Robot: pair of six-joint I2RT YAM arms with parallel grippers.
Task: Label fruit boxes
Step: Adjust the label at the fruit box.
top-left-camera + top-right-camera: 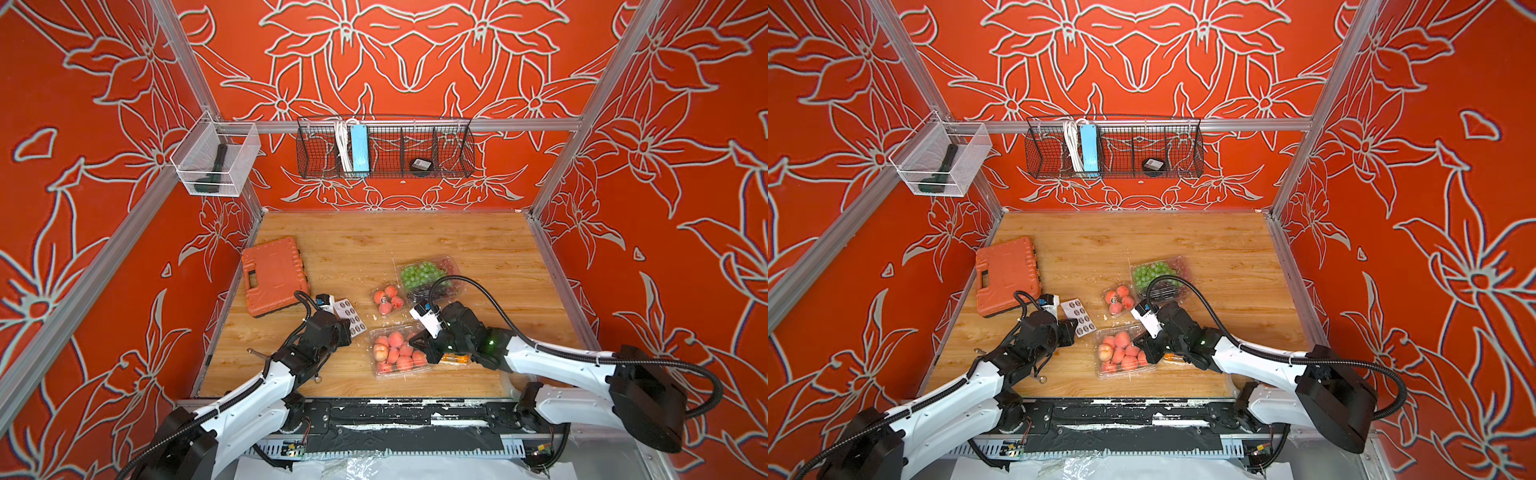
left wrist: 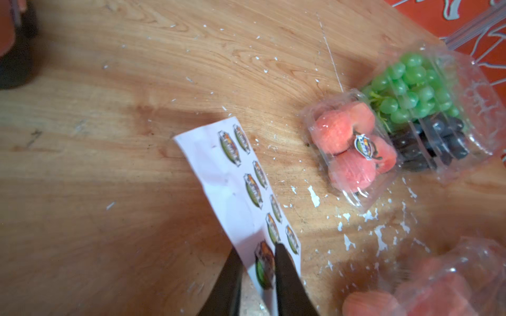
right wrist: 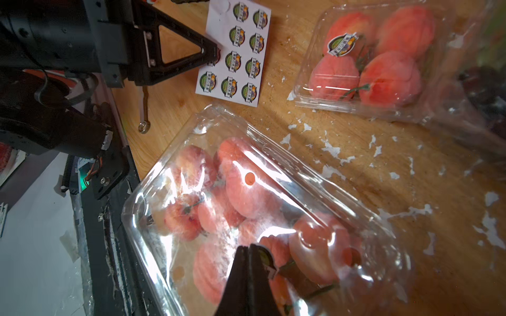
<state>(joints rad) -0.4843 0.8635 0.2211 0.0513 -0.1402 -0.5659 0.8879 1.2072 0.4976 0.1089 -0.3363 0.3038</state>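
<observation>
Small peach punnet was labelled. Right gripper sat clamped on sticker over large peach punnet. Left gripper, fingers apart, was at sticker sheet. Grape punnet looked bare.

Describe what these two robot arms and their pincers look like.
The left arm and right arm have white shells with black joints, and a black ribbed cable runs along each. The left gripper and right gripper have black, tapering fingers. A green light glows near the right wrist.

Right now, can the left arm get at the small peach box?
Probably yes: the left gripper is at the sticker sheet, and only bare table lies between it and the small peach box.
</observation>
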